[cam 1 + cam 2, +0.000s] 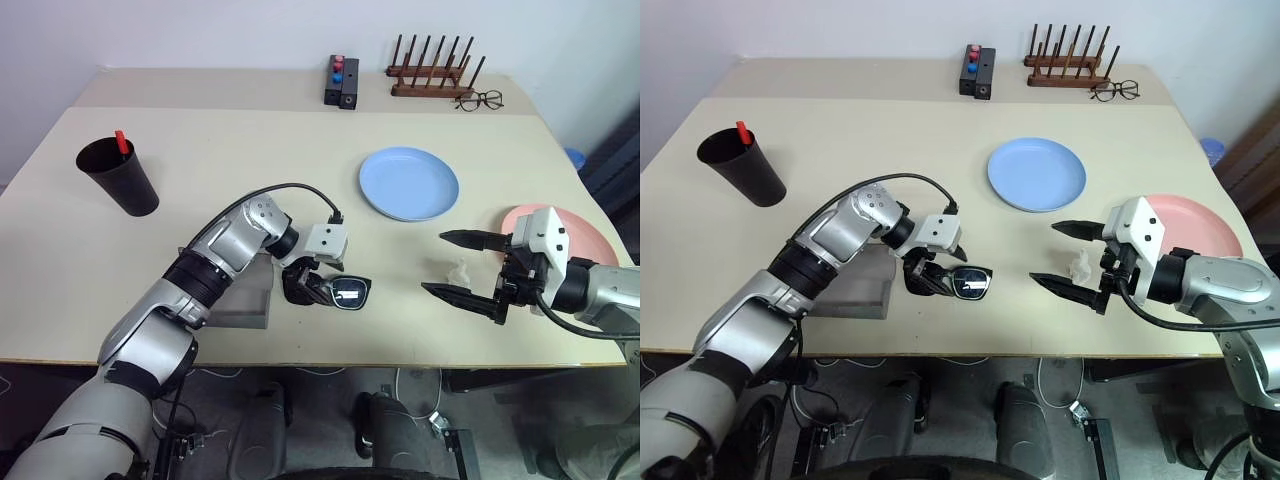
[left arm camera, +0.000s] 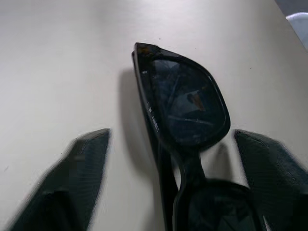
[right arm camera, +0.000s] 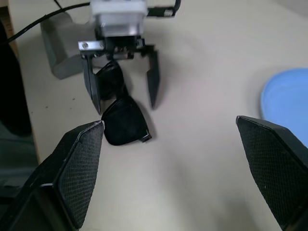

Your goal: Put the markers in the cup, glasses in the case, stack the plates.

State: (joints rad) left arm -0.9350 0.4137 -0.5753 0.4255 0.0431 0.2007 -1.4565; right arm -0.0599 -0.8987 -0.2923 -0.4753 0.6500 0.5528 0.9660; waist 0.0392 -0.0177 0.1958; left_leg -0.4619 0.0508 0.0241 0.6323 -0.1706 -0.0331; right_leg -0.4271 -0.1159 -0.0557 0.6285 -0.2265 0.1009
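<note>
- The glasses [image 1: 340, 291] lie folded on the table [image 1: 200, 200], just beside the grey case [image 1: 245, 300], on the side of it that faces the light blue plate [image 1: 408, 183].
- Your left gripper [image 3: 122, 94] straddles them: in the left wrist view one finger stands on each side of the frame near the bridge, with a gap visible between each finger and the frame. The jaws are apart and not clamped yet.
- The step in hand, as you can judge it, is the glasses-to-case step, at the grasp itself.
- Next, you need to close on the bridge squarely, so that the frame does not twist out. Then lift and carry the short way to the case.
- You cannot tell from here whether the case is open, since the left arm covers much of it. Check that before you carry.
- Your right gripper [image 1: 470, 270] hangs with fingers wide apart and nothing between them, well away from the case, beyond the glasses and near the pink plate [image 1: 585, 235].
- The cup [image 1: 118, 177] stands far from the case towards the table's left edge, with a red-capped marker [image 1: 121, 142] showing in it.
- The plates are still unstacked.
</note>
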